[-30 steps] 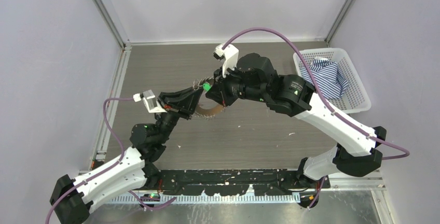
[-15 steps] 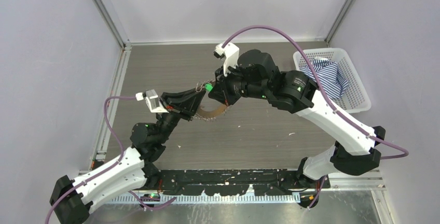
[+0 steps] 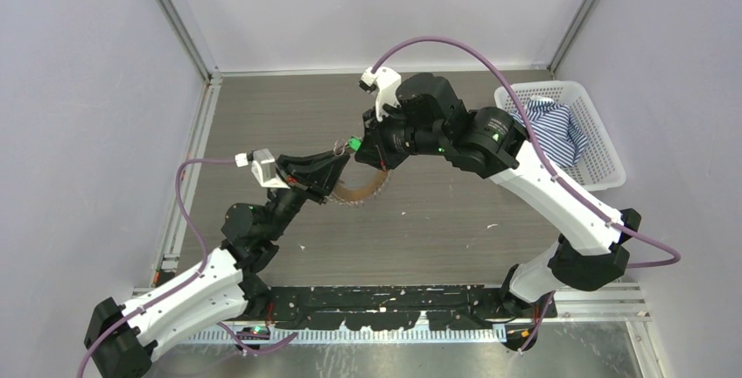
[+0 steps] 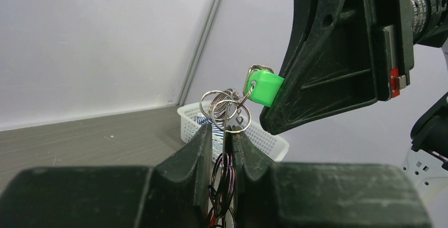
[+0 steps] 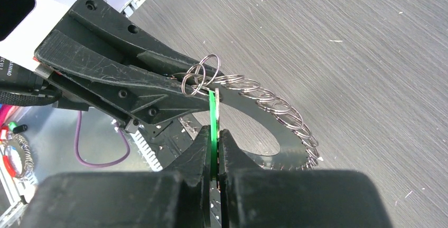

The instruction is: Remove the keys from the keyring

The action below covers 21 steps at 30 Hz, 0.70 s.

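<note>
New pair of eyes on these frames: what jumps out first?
Both arms meet mid-air above the table: the right pincer clamps the green key head, the left pincer grips the keyring, a curved band edged with wire rings sticking out beside it. Far right, a white basket holds striped cloth.

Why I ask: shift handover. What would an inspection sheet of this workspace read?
Surface: grey wood-grain table, scattered white specks.
Job's things: keyring with curved band edged with small silvery wire rings; bright green plastic-headed key attached.
Clutter: white plastic basket holding blue-striped cloth, right side.
Grippers: left gripper shut on keyring; right gripper shut on green key.
Cables: purple cable looping from each wrist.
Surroundings: pale walls, metal frame posts.
</note>
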Each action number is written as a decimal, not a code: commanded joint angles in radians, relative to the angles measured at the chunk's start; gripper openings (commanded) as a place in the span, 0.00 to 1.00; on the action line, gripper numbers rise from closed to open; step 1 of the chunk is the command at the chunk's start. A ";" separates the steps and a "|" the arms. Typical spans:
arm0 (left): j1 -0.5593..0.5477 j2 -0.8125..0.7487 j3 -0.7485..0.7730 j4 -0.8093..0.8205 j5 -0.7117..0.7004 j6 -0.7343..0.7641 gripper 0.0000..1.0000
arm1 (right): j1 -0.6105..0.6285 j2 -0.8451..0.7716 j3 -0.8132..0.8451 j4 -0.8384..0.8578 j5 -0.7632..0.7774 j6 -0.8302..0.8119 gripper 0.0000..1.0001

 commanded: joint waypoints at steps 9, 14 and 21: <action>0.025 0.018 0.089 -0.073 0.043 0.058 0.00 | -0.106 -0.053 0.000 0.063 0.070 0.024 0.01; 0.025 0.023 0.081 -0.106 -0.025 0.042 0.00 | -0.109 -0.070 0.009 0.058 0.069 0.024 0.01; 0.025 0.037 0.090 -0.129 -0.090 0.037 0.00 | -0.108 -0.099 -0.011 0.068 -0.051 0.017 0.01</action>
